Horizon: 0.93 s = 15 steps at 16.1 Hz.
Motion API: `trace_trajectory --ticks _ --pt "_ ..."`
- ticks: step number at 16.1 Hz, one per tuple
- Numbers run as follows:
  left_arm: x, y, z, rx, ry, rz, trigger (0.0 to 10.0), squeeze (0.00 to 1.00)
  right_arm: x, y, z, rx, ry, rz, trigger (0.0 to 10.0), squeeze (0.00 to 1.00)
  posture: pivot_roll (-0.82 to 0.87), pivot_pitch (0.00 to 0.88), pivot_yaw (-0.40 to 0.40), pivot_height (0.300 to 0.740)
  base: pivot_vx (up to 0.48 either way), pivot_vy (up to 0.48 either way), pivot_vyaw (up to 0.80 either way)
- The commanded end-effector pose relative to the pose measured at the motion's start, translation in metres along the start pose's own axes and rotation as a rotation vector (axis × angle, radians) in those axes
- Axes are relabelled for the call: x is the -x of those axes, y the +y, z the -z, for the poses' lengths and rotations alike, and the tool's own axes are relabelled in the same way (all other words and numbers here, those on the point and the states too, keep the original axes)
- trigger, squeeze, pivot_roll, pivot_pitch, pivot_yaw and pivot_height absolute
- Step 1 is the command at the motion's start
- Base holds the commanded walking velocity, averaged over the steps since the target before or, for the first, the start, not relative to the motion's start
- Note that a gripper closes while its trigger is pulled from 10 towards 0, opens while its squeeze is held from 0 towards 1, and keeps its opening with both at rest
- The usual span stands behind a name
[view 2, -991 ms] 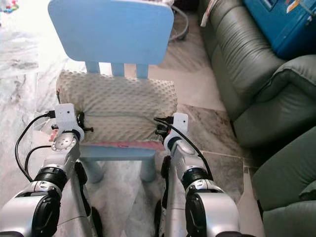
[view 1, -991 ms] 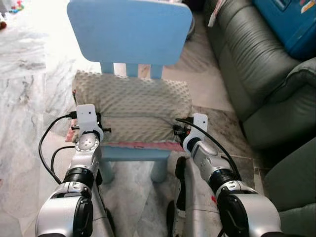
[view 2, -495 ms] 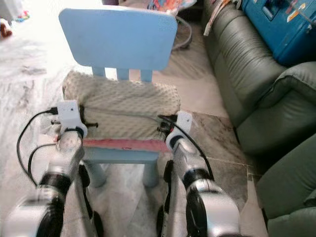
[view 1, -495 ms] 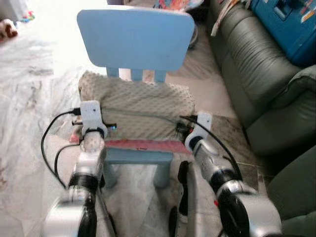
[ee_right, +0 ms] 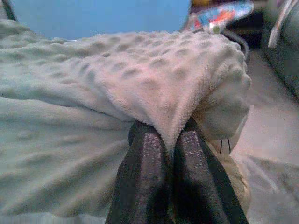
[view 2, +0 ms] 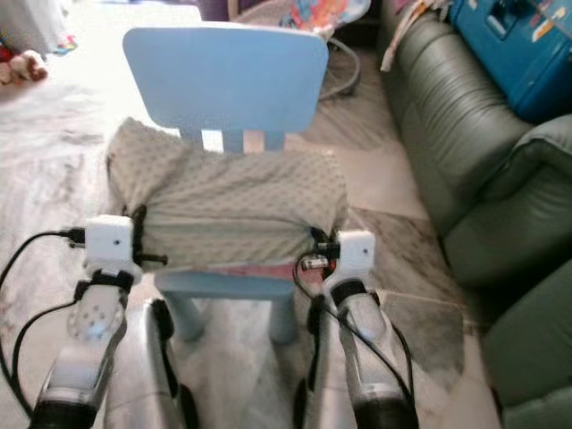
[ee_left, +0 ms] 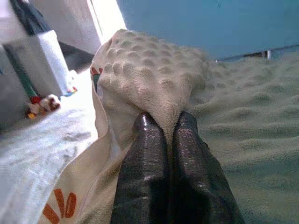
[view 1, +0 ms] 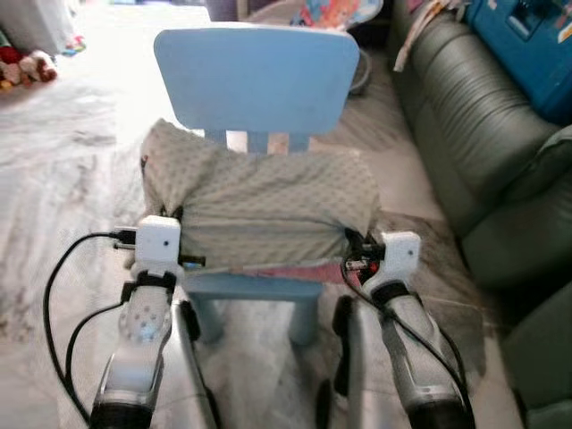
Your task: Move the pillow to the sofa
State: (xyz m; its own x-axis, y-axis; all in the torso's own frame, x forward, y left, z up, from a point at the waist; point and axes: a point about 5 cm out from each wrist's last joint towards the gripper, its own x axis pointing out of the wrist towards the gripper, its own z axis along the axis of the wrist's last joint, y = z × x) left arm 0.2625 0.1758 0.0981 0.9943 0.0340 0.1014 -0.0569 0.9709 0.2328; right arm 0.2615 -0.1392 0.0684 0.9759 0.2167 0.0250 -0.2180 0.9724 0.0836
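A pale grey-green dimpled pillow (view 1: 259, 198) hangs between my two grippers, just above the seat of a small light blue chair (view 1: 257, 79). My left gripper (ee_left: 163, 126) is shut on the pillow's left end, pinching a fold of its fabric. At the right end my right gripper (ee_right: 169, 133) is shut on another fold. A pink edge (view 1: 281, 268) shows under the pillow's front. The dark green leather sofa (view 1: 483, 134) runs along the right side.
The chair's blue backrest stands right behind the pillow. A blue case (view 1: 527, 40) rests on the sofa. Soft toys (view 1: 27, 67) lie on the marble floor at far left, and a colourful baby seat (view 1: 331, 13) is behind the chair.
Both grippers have lifted the pillow; it now sags between them, higher against the chair's backrest. The camera has tilted up and back.
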Motion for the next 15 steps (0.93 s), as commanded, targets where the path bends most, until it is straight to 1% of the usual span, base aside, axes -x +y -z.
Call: trace_trajectory --ticks 1,2,4,5,6,7,9,12,15 --pt "0.004 0.015 -0.003 -0.033 -0.010 -0.060 0.0 0.00 0.011 -0.018 -0.007 0.049 -0.021 0.065 0.0 0.00 0.02 0.000 -0.016 0.456 0.000 0.000 0.00" --pt "0.013 0.014 -0.001 -0.034 -0.001 -0.049 0.0 0.00 0.025 -0.024 -0.003 0.085 -0.003 0.089 0.0 0.00 0.02 0.000 -0.011 0.456 0.000 0.000 0.00" --pt "0.025 0.011 0.002 -0.033 0.028 -0.023 0.0 0.00 0.037 -0.029 -0.001 0.103 0.026 0.135 0.0 0.00 0.01 0.000 -0.008 0.456 0.000 0.000 0.00" --pt "0.027 0.004 0.004 -0.036 0.044 0.012 0.0 0.00 0.037 -0.028 -0.001 0.112 0.040 0.139 10.0 0.00 0.01 0.000 -0.008 0.456 0.000 0.000 0.00" --pt "0.027 -0.002 0.005 -0.033 0.049 0.039 7.7 0.00 0.037 -0.026 -0.001 0.108 0.046 0.130 10.0 0.00 0.01 0.000 -0.009 0.456 0.000 0.000 0.00" --pt "0.026 -0.006 0.005 -0.026 0.054 0.056 10.0 0.00 0.036 -0.024 -0.002 0.100 0.043 0.126 10.0 0.00 0.00 0.000 -0.009 0.456 0.000 0.000 0.00" --pt "0.022 -0.014 0.009 0.008 0.084 0.090 10.0 0.00 0.027 -0.022 -0.006 0.075 0.033 0.132 10.0 0.00 0.00 0.000 -0.007 0.485 0.000 0.000 0.00" --pt "0.022 -0.020 0.010 0.011 0.090 0.105 10.0 0.00 0.023 -0.022 -0.008 0.070 0.030 0.131 10.0 0.00 0.00 0.000 -0.007 0.509 0.000 0.000 0.00" --pt "0.020 -0.025 0.014 0.004 0.120 0.110 10.0 0.00 0.019 -0.025 -0.010 0.074 0.031 0.128 10.0 0.00 -0.01 0.000 -0.012 0.539 0.000 0.000 0.00"
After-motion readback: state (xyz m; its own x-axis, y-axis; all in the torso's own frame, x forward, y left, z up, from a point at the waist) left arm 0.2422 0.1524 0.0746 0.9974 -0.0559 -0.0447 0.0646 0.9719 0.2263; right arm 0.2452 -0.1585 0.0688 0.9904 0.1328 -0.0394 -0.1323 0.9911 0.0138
